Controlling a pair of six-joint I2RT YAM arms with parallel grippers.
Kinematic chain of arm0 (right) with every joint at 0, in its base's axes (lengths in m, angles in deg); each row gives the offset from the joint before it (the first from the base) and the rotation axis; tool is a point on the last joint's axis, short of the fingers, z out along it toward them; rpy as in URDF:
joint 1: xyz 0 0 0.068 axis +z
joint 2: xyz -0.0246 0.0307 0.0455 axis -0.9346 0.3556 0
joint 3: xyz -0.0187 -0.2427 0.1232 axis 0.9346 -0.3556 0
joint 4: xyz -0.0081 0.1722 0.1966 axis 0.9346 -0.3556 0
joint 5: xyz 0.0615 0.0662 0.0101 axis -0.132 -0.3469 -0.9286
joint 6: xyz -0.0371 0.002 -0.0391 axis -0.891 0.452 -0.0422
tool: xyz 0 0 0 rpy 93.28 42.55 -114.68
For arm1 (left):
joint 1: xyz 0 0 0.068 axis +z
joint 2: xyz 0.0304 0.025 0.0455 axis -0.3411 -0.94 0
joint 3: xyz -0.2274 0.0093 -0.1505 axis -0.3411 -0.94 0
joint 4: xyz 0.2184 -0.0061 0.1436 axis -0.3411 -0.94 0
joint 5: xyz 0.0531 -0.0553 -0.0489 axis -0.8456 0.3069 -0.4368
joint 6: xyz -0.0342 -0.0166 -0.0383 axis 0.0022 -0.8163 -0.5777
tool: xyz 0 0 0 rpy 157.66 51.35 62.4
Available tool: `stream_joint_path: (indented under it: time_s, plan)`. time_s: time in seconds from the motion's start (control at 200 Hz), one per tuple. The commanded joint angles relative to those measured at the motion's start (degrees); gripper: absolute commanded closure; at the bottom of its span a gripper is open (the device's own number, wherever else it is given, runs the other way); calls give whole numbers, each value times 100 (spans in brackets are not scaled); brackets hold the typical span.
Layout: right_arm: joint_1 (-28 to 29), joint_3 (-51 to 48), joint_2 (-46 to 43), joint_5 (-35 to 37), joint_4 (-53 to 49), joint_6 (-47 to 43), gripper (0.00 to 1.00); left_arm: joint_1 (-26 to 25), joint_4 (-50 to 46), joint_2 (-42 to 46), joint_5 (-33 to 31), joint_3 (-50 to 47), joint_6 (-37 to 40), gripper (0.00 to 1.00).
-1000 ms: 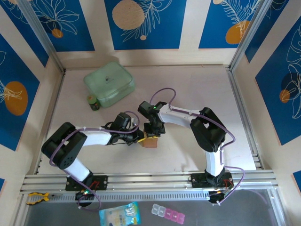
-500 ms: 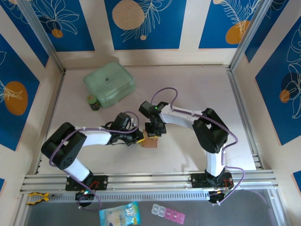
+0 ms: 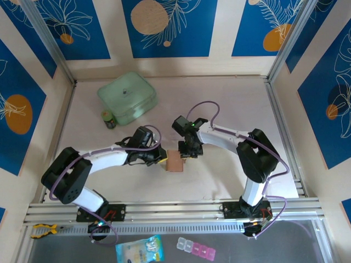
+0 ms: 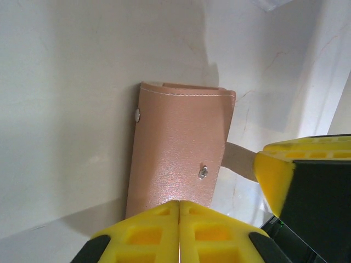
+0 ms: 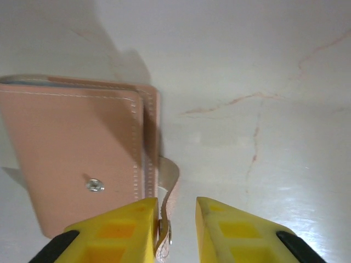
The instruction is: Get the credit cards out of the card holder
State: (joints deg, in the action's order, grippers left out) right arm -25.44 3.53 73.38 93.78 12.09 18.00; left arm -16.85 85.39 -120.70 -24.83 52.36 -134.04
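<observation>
The card holder [image 3: 174, 161] lies folded shut on the pale table, a tan-pink leather wallet [image 4: 181, 145] with a metal snap stud. My left gripper [image 3: 159, 159] is shut, its yellow fingertips [image 4: 179, 204] pressed together over the wallet's near edge. My right gripper [image 3: 188, 154] is at the wallet's right side, open by a narrow gap [image 5: 178, 211]. The loose snap tab [image 5: 169, 183] curls up into that gap and leans on the left finger; the right finger stands clear of it. The wallet [image 5: 77, 145] is closed, so the credit cards are hidden.
A large mint-green zip case [image 3: 127, 97] sits at the back left with a small dark jar [image 3: 109, 119] beside it. Metal rails [image 3: 282, 129] run along the table's sides and front. My right gripper's finger [image 4: 274, 175] shows close to the wallet's right edge.
My right gripper has shifted right off the top of the wallet and its jaws have widened a little. The left gripper stays shut at the wallet's left edge.
</observation>
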Motion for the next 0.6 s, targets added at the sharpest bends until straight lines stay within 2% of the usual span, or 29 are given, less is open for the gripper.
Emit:
stream_joint_path:
  time_s: [0.0, 0.595]
  plan:
    - [-61, -209, -196, -163, 144, 45, 75, 48, -237, 22, -29, 177, 130, 91]
    - [-135, -844, -98, -711, 1198, 195, 77, 44, -344, 59, -43, 320, 139, 91]
